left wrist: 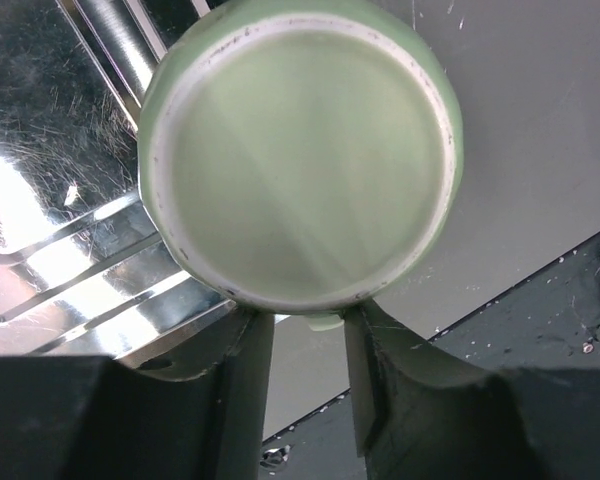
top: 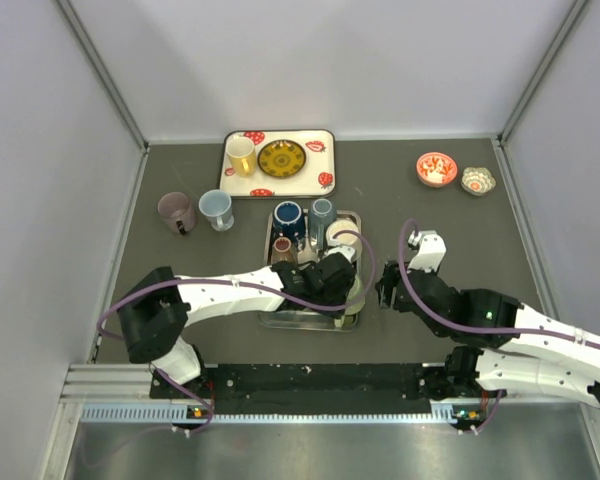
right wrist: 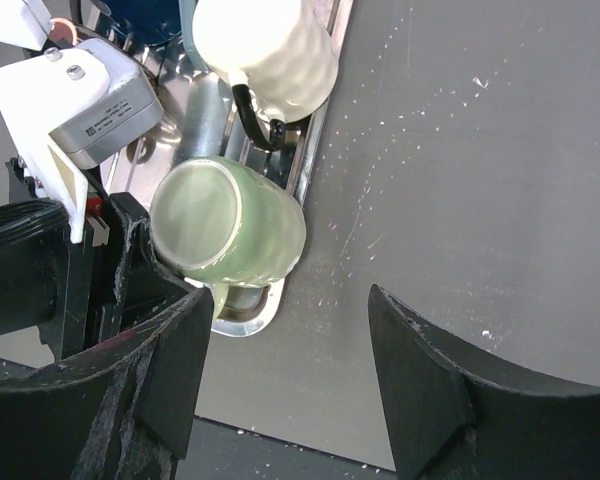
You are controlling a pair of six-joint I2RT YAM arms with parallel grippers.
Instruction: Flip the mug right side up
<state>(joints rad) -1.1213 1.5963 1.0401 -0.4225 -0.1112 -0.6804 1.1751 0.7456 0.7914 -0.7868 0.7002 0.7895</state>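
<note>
Left gripper [left wrist: 308, 318] closing on handle of tilted green mug [left wrist: 300, 150] at tray [left wrist: 80, 300] edge, right gripper [right wrist: 290, 300] hovering open, empty

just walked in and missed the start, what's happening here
The left arm is at the metal tray, its jaws either side of the handle of a green mug that lies tipped with its base showing. Whether they grip it yet is unclear. The right arm hovers beside the tray, jaws open and empty. The mug is not upright yet.
</note>
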